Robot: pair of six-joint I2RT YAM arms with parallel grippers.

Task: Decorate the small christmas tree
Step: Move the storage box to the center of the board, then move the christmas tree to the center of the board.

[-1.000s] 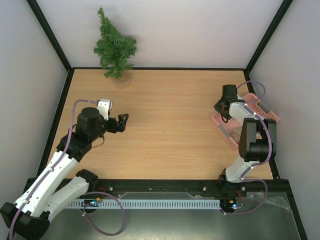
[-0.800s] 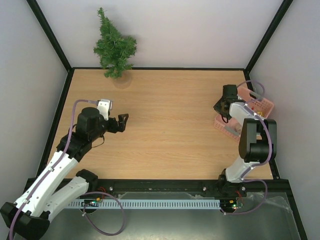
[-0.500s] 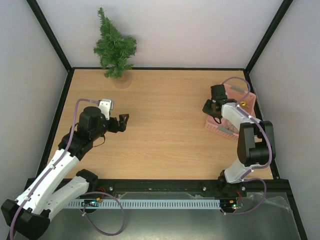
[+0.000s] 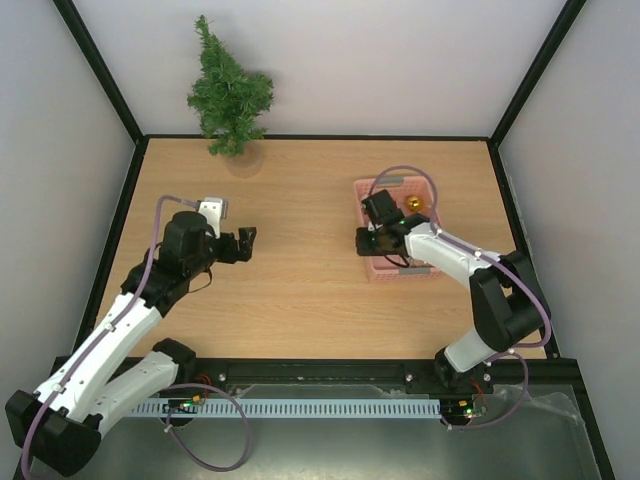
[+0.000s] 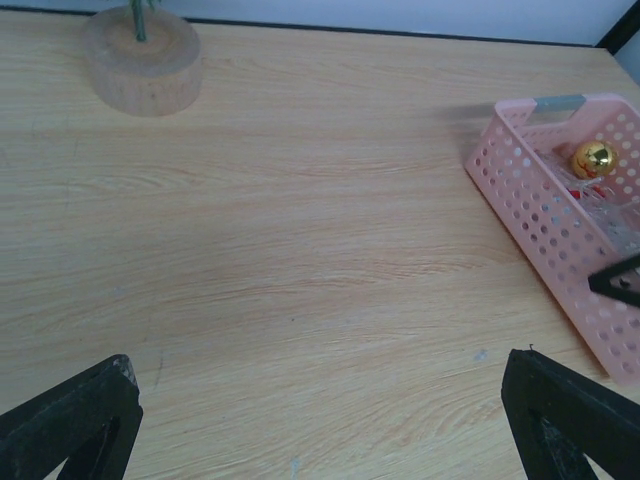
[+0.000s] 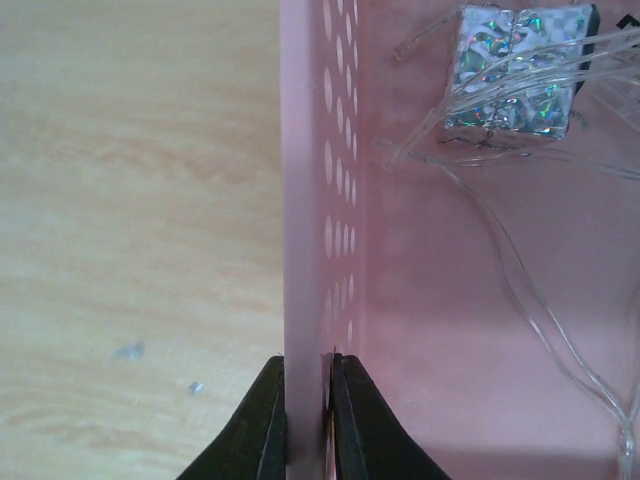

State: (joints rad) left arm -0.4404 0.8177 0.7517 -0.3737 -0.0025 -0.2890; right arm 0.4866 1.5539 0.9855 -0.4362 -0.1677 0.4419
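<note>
Small christmas tree (image 4: 230, 95), a dark green bristly cone, stands upright at the far left corner of the light wooden table (image 4: 300, 310), against the back wall, well apart from both arms. In the left wrist view only its stem foot and round pale base (image 5: 142, 62) show, top left. The pink perforated plastic basket (image 5: 530, 200) sits right of table centre, near the far half. Right gripper (image 6: 305, 375) is clamped on the basket's left wall (image 6: 305, 180), with one finger outside over the wood and one inside, the jaws nearly together with only the thin pink wall between them. Inside the basket are a shiny gold ball (image 5: 593, 158), a silver holographic cube (image 6: 515, 65) and loose clear strands (image 6: 520, 280) lying across the floor. Left gripper (image 4: 245, 240) hangs over bare table on the left side with its fingers (image 5: 75, 425) spread fully wide and nothing between them.
</note>
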